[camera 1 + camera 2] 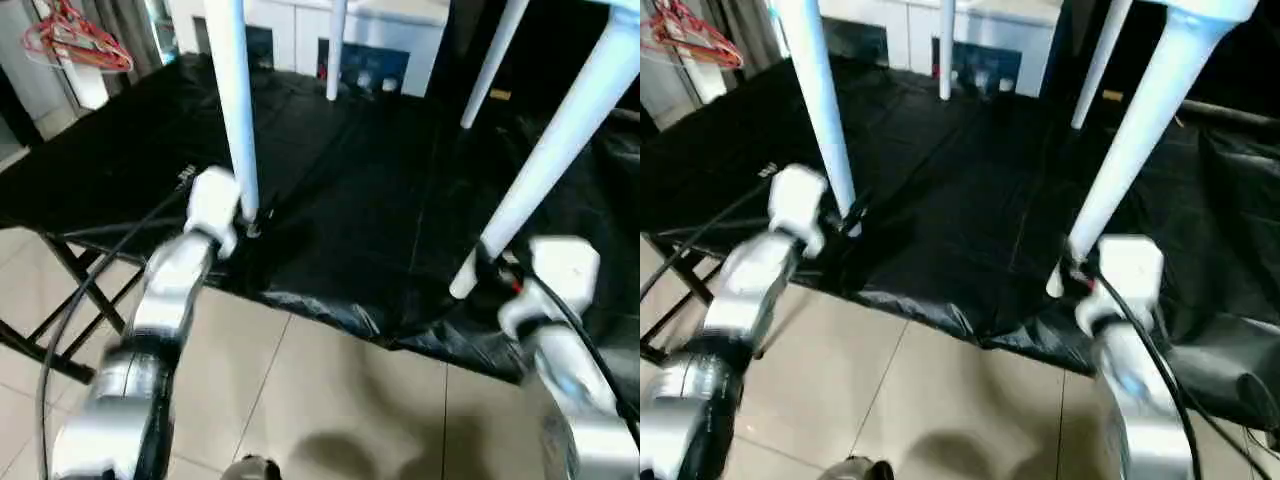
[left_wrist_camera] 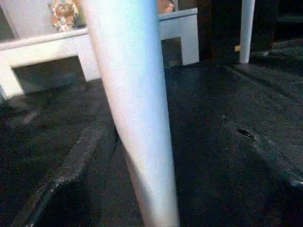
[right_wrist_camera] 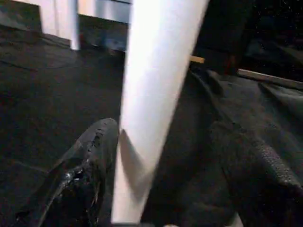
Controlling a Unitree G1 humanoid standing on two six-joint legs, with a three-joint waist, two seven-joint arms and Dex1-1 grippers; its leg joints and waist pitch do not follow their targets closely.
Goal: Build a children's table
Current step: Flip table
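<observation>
The children's table (image 1: 560,130) stands upright on its four legs on the black-covered platform (image 1: 350,200), its top out of sight above the frame. The two far legs stand deep on the sheet, toward the white cabinet (image 1: 300,25); the two near legs come down close to the platform's front edge. The left gripper (image 1: 248,222) sits at the foot of the near-left leg (image 1: 235,100); its fingers stand well apart. The right gripper (image 3: 187,182) straddles the near-right leg (image 3: 156,94), fingers spread, one finger (image 3: 85,165) just beside it, not clamped. That leg slants and lands near the sheet's edge, so a careless nudge might push its foot off and tip the table.
</observation>
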